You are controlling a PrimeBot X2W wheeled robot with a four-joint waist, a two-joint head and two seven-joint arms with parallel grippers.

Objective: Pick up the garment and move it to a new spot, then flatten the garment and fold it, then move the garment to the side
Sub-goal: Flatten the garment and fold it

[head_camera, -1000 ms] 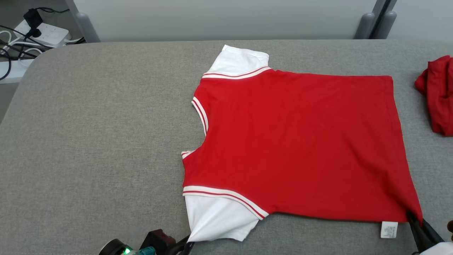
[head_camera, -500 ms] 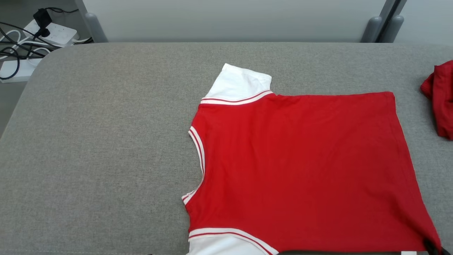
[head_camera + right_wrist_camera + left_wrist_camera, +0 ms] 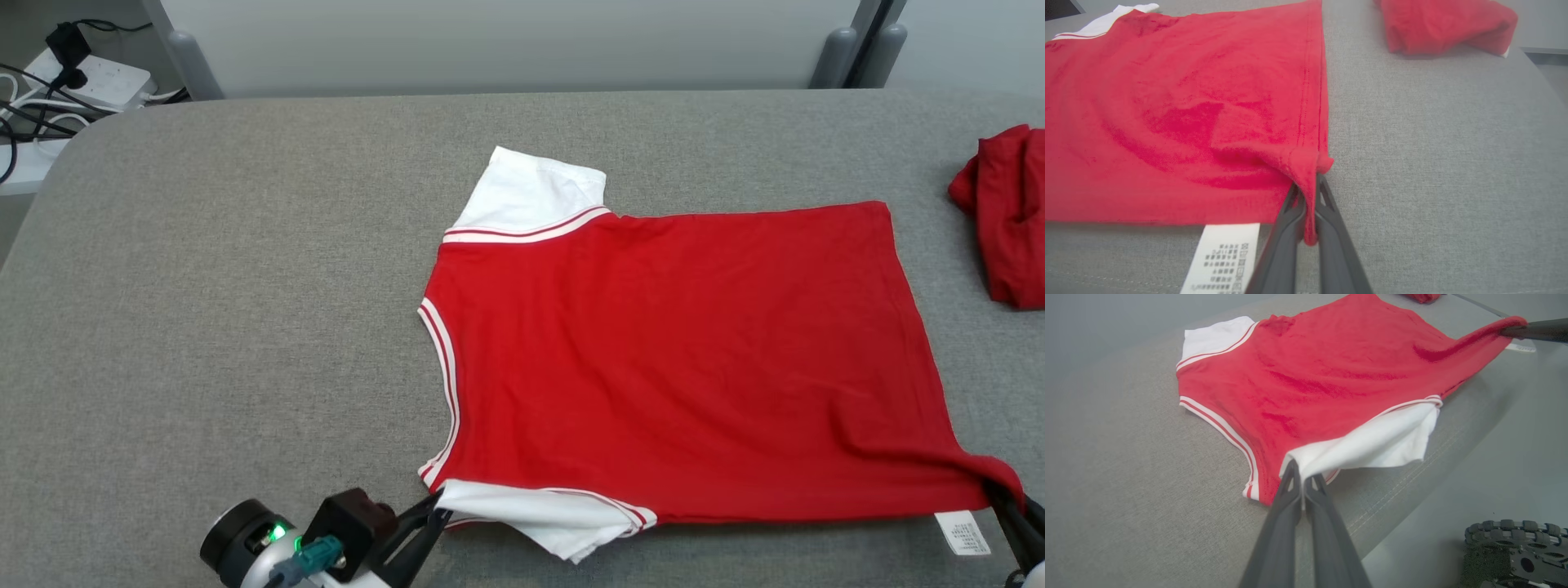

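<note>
A grey, cloth-covered worktop (image 3: 229, 310) with rounded corners spreads across the head view. Beyond the worktop's far edge stands a pale grey panel (image 3: 490, 41) with grey posts (image 3: 184, 57) at either end. Off the worktop's far left corner a white power strip (image 3: 90, 77) and dark cables (image 3: 24, 114) lie on the floor. At the worktop's right edge sits a bunched red cloth (image 3: 1008, 212), apart from the garment.

The garment (image 3: 669, 351), a red shirt with white sleeves, lies on the right half of the worktop, near its front edge. Its long axis runs side to side along the worktop. The white-trimmed neckline (image 3: 441, 367) faces the worktop's left end and the hem its right end. One sleeve (image 3: 531, 192) points to the worktop's far edge and lies flat. The other sleeve (image 3: 563, 523) points to the front edge and is drawn up off the worktop.

The left hand (image 3: 437, 502) is clenched on the tip of that front sleeve. The right hand (image 3: 1000, 494) is clenched on the front hem corner, which rises slightly, with a white care label (image 3: 963, 532) just beside it.
</note>
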